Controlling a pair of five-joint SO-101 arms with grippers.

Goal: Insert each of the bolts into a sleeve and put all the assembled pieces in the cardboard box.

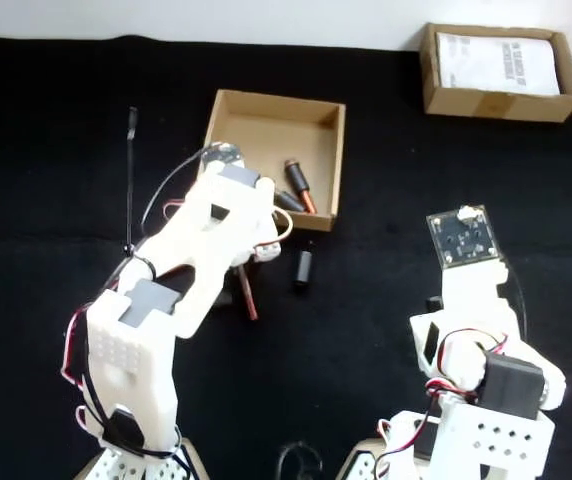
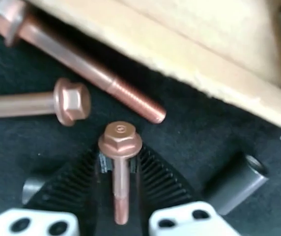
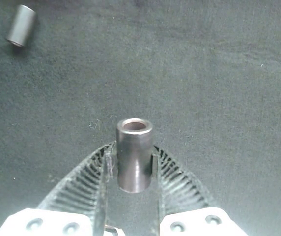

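We see the left gripper [image 2: 120,158] closed around the shank of a copper bolt [image 2: 121,147], just outside the near wall of the cardboard box [image 1: 274,102]. The box sits toward the table's [image 1: 46,150] far edge and has assembled pieces [image 1: 296,183] inside. Nearer the table's right edge, the right gripper [image 3: 133,153] clamps a grey sleeve [image 3: 134,157], and a loose sleeve [image 1: 304,268] lies between the arms.

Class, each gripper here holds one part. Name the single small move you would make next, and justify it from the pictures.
Probably swing the left gripper, shut on a bolt, toward the right gripper, to line its shank up with the sleeve clamped there. The sleeve's bore is open and empty, with no bolt near it.
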